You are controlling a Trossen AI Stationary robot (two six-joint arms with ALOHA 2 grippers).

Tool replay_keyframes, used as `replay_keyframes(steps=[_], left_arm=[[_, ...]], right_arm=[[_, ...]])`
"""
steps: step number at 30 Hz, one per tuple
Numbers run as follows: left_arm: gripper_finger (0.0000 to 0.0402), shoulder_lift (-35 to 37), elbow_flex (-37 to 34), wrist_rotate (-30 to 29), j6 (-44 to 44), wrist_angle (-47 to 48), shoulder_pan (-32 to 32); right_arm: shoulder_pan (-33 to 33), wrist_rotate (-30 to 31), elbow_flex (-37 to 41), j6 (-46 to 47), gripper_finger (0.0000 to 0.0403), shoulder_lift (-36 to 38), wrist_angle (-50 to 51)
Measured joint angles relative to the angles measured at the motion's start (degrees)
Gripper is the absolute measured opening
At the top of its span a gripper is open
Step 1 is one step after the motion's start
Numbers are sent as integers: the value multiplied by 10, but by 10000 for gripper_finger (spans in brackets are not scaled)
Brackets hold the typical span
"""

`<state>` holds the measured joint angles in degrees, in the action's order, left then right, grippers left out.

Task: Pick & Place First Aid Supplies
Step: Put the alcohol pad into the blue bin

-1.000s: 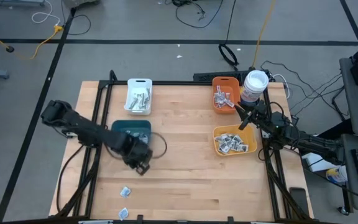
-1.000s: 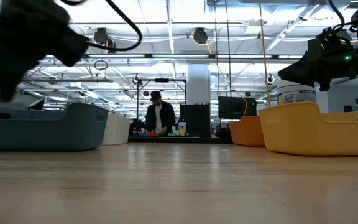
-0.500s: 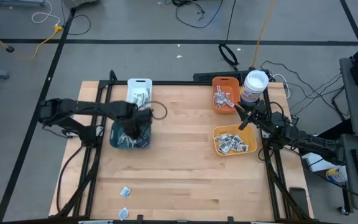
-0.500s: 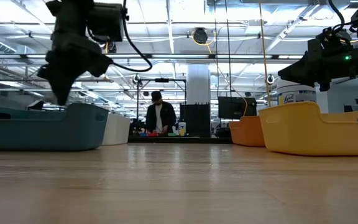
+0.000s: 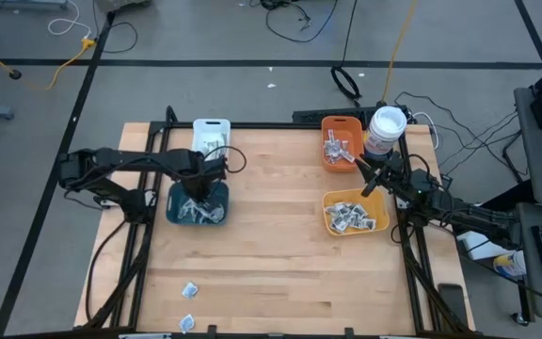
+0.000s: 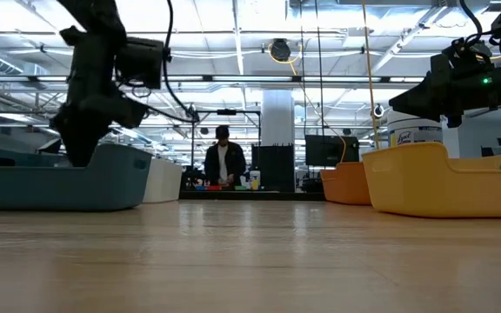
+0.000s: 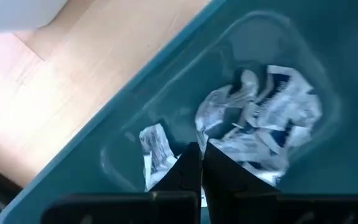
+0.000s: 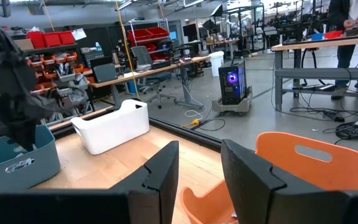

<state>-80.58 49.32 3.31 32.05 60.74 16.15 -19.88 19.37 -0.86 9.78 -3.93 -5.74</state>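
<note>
We hold the left gripper (image 5: 199, 191), closed on a packet, over the teal bin (image 5: 174, 213) at centre-left, packets (image 7: 260, 118) inside. Next we should release it, then fetch the loose packets (image 5: 190, 290) at lower left. The right gripper (image 5: 357, 162), half open and empty, waits near the orange bin (image 5: 341, 123).

The counter (image 5: 280, 254) is light brown wood with a visible grain. On it stand a teal bin (image 5: 216, 193), a white bin (image 5: 212, 124), an orange bin (image 5: 341, 122) and a yellow bin (image 5: 332, 200). The first aid packets (image 7: 260, 124) are white-grey with dark bluish print. Both arms are black.
</note>
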Motion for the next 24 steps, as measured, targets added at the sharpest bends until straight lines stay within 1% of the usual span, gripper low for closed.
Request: replay_keyframes(steps=[6,9,12,14,16,20,24], left_arm=[[2,0,-54,-15,0,-62,-1],[5,0,-61,-16,-6,-72,0],[22,0,-60,-3,-6,-75,-1],[44,0,-60,1,-6,-75,-1],[73,0,-60,10,-7,-75,-1],[153,0,-60,12,-12,-74,-1],[226,0,-49,33,23,-45,-1]], right_arm=[[0,0,0,0,116,0,0],[0,0,0,0,116,0,0],[0,0,0,0,116,0,0],[0,0,0,0,116,0,0],[0,0,0,0,116,0,0],[0,0,0,0,116,0,0],[0,0,0,0,116,0,0]])
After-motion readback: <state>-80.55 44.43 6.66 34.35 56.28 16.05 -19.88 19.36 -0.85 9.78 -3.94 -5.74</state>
